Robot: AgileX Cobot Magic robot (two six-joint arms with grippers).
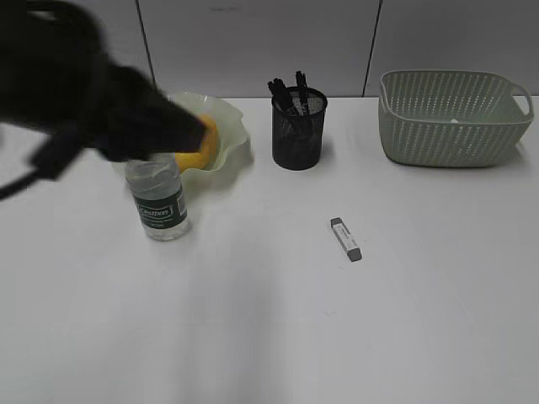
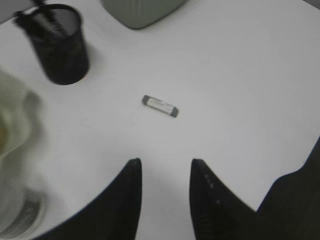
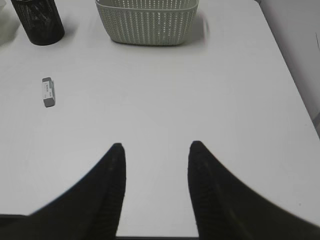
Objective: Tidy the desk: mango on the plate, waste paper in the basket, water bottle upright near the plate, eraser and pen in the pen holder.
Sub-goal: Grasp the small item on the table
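With both grippers (image 2: 165,200) (image 3: 156,190) spread and empty, only the small grey-and-white rectangular eraser (image 1: 345,239) is lying loose on the white tabletop (image 1: 253,320), waiting for the black mesh pen holder (image 1: 298,130).

A pale grey panelled wall (image 1: 253,42) runs along twelve o'clock, split by dark vertical seams. Light is even and soft. At three o'clock, a grey floor strip (image 3: 300,50) shows.

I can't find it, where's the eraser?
The eraser lies flat on the desk, right of centre in the exterior view, in front of the pen holder and right of the water bottle.
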